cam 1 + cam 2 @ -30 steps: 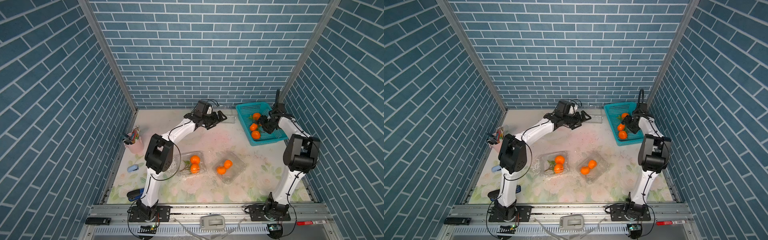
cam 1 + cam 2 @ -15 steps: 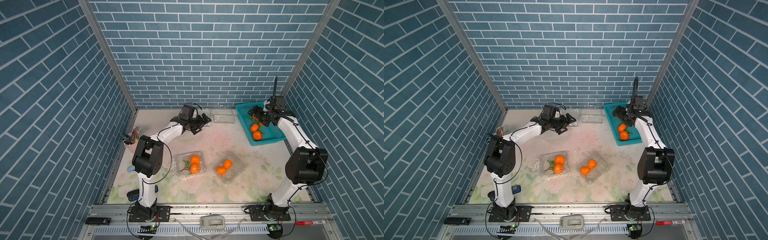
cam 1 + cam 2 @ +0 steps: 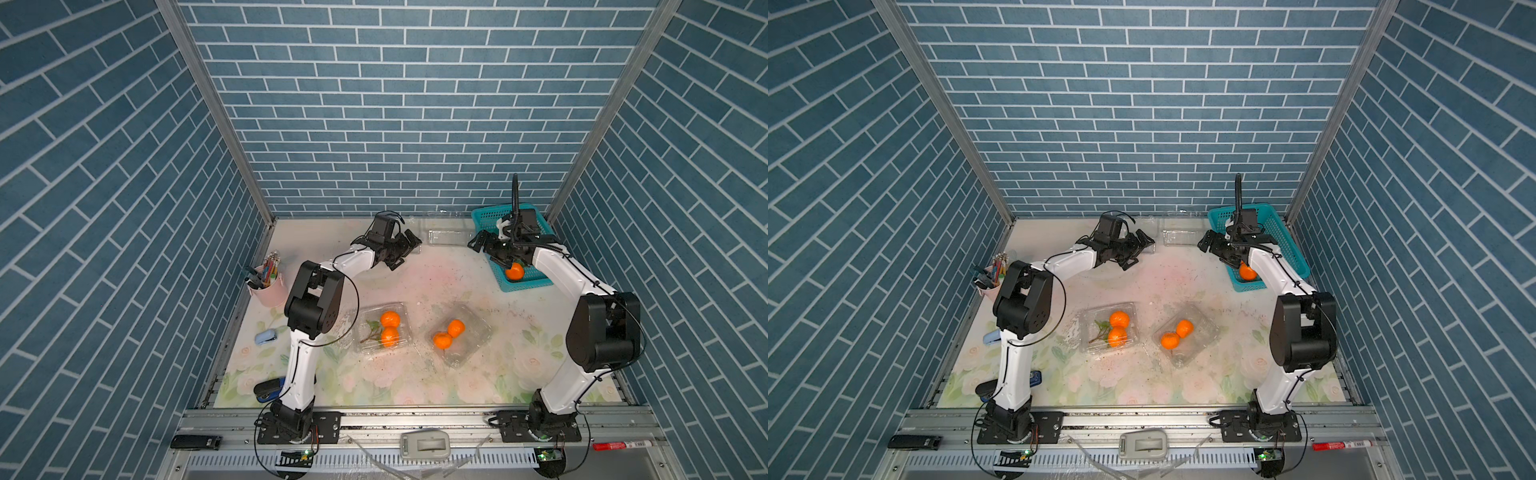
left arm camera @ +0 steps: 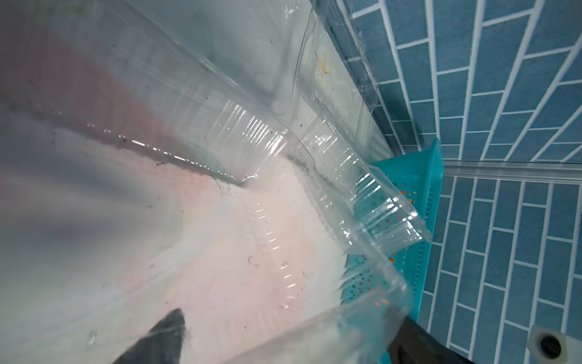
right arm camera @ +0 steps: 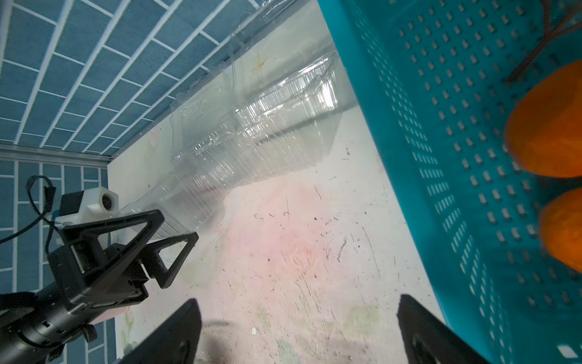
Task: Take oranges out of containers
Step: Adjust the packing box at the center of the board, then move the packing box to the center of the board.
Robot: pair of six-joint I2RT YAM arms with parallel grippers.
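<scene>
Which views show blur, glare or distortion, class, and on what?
Left wrist view: the clear container nearest the lens is a soft, milky blur, with bright glints on its ribs. Right wrist view: the oranges at the frame edge are out of focus. Both top views: sharp and evenly lit, brick walls splaying outward.

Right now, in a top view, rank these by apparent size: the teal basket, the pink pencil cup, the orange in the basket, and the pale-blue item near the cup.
1. teal basket
2. pink pencil cup
3. orange in the basket and pale-blue item: too alike to rank.
</scene>
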